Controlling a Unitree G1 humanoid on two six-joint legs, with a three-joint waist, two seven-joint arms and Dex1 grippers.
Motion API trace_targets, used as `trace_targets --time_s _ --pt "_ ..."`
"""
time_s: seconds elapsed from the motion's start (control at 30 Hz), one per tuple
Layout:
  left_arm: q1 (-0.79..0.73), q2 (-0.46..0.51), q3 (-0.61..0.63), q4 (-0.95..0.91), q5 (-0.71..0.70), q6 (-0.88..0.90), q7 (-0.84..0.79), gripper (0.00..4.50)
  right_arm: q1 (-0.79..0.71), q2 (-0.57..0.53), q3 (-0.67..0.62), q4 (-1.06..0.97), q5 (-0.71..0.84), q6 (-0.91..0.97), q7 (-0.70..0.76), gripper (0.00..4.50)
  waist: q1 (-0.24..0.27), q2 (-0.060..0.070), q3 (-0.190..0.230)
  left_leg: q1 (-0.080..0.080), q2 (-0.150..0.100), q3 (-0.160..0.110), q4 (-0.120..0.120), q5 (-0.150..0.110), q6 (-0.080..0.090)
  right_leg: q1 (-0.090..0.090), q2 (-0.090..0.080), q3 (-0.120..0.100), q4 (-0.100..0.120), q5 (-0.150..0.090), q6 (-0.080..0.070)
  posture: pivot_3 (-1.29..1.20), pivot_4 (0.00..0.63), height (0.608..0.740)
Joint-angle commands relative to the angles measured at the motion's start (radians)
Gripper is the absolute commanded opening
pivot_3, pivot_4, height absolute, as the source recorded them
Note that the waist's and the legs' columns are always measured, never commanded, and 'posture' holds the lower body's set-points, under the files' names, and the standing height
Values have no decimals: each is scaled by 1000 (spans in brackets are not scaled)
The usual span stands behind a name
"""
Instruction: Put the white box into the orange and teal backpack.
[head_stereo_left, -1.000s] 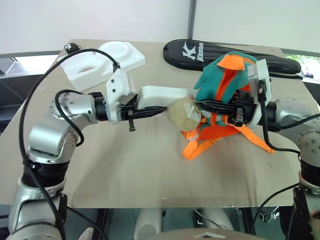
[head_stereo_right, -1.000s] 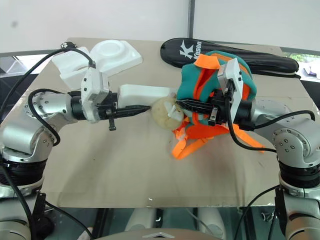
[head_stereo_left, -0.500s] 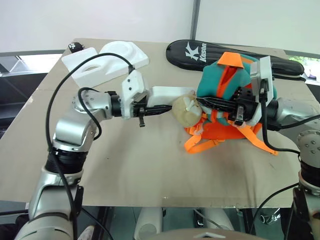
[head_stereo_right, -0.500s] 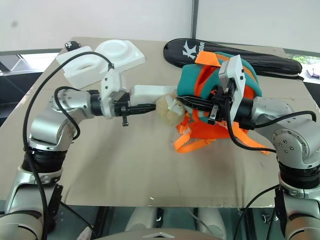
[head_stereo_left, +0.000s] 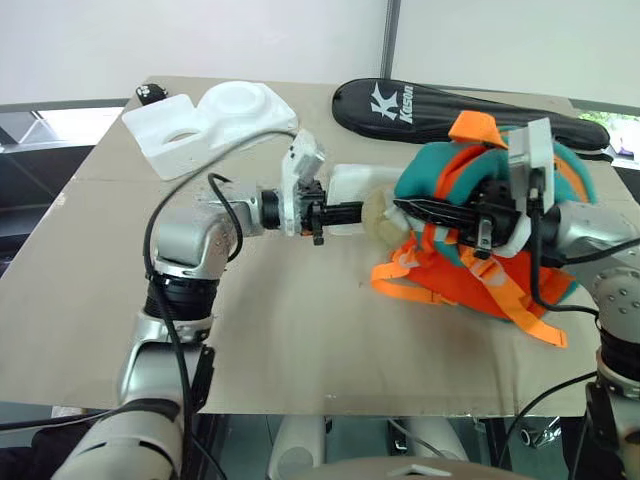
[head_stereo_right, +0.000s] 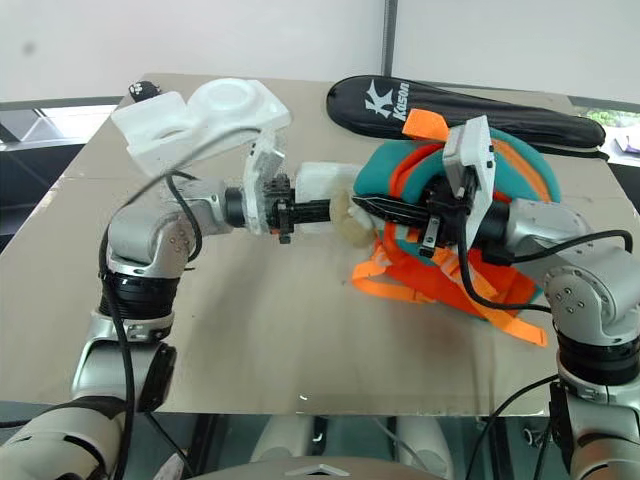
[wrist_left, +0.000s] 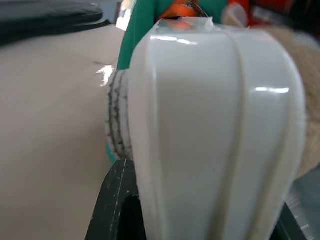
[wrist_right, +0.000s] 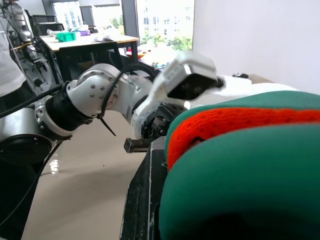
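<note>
Two grippers work together: the left gripper (head_stereo_left: 335, 212) clamps the white box (head_stereo_left: 352, 184) at the orange and teal backpack (head_stereo_left: 470, 215) mouth; the right gripper (head_stereo_left: 432, 211), pinched on its rim, should hold it wide while the box slides straight in.

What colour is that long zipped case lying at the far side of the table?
The long racket case is black with white lettering, clearest in the left eye view.

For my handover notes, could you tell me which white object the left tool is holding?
The slim white box, clamped in the left tool beside the backpack; the bulky foam tray lies untouched at the table's far edge.
</note>
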Motion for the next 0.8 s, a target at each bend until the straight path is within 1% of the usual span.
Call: trace_targets --time_s 0.03,0.07,0.13,0.27,0.3,0.37,0.47,0.57,0.8 --pt "-8 4 -162 -114 56 -263 -197 938 9 -13 13 -34 -8 -32 6 0 -1 0 0 0 0 0 0 0 0 0 0 0 0 0 0 0 150 740" --pt "4 28 -207 -118 104 -347 -246 936 16 -17 8 -33 -12 -34 2 0 -1 0 0 1 0 0 -1 0 0 0 0 0 0 0 0 0 150 740" --pt "8 44 -234 -105 133 -413 -283 936 26 -23 1 -31 -17 -41 -4 0 -4 0 0 1 0 1 -2 0 0 0 0 1 0 0 -1 0 150 740" --pt "29 40 -190 -95 136 -544 -309 936 81 -37 -43 -25 -45 -74 -24 0 -2 0 0 1 0 1 -2 0 0 0 0 1 0 0 -1 0 150 740" --pt "36 45 -170 -100 129 -550 -302 936 94 -33 -55 -18 -49 -94 -23 0 -2 0 0 1 0 1 -2 0 0 0 0 1 0 0 -1 0 150 740" --pt "52 60 -113 -116 98 -541 -274 936 106 -35 -73 -8 -42 -109 -24 0 -2 0 0 1 0 2 -1 0 0 0 0 2 0 0 -1 0 150 740" --pt "73 105 -34 -141 62 -501 -241 936 75 -20 -70 12 -29 -131 -27 0 -14 0 0 1 0 2 -1 0 0 0 0 2 0 0 0 0 150 740" --pt "98 157 29 -172 38 -470 -219 936 12 17 -40 46 -24 -161 -15 0 -30 1 0 1 1 1 -1 0 0 -1 1 2 0 0 -1 0 150 740" --pt "188 302 192 -295 -36 -381 -154 935 -190 160 65 174 -52 -244 58 0 -38 1 1 1 2 2 -3 0 0 -3 2 2 1 0 -1 0 150 740"
